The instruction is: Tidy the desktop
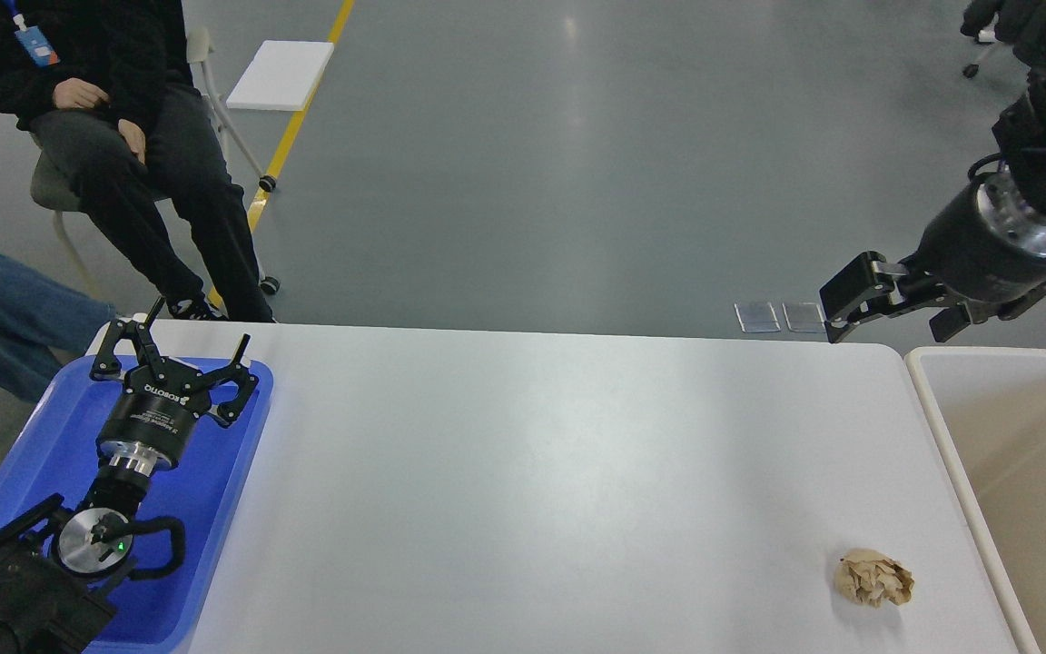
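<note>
The desktop (532,472) is a wide white tabletop. A crumpled brown paper ball (873,579) lies on it near the front right corner. My left gripper (201,322) is open and empty, hovering over the far end of the blue tray (42,436) at the left. My right gripper (895,313) looks open and empty. It hangs in the air above the desktop's far right corner, well behind the paper ball.
A beige white-rimmed bin (927,409) stands against the desktop's right edge. A person in black (114,136) sits beyond the far left corner, and a leg in jeans (24,327) shows beside the tray. Two metal floor plates (777,315) lie behind the table.
</note>
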Tool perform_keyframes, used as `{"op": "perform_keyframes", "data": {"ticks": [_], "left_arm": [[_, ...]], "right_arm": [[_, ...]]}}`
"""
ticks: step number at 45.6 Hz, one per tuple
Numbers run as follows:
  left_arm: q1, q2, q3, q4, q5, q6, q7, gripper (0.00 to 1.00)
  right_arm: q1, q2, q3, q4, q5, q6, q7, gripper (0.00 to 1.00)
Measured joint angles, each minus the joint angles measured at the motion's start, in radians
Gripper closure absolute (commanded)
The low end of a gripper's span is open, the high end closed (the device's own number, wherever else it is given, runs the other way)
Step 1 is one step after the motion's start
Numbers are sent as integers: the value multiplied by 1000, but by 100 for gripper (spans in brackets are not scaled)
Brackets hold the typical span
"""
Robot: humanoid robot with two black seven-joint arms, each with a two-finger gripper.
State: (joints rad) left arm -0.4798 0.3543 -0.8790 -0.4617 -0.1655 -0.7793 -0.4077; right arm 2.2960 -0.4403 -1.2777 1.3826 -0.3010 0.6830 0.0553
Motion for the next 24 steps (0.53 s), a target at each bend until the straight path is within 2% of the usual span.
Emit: {"op": "perform_keyframes", "data": {"ticks": [10,24], "left_arm": [[0,0,0,0,0,0,0,1],[0,0,0,0,0,0,0,1]], "right_arm": [[38,32,-1,42,2,65,1,0],[51,45,-12,53,4,93,1,0]]}}
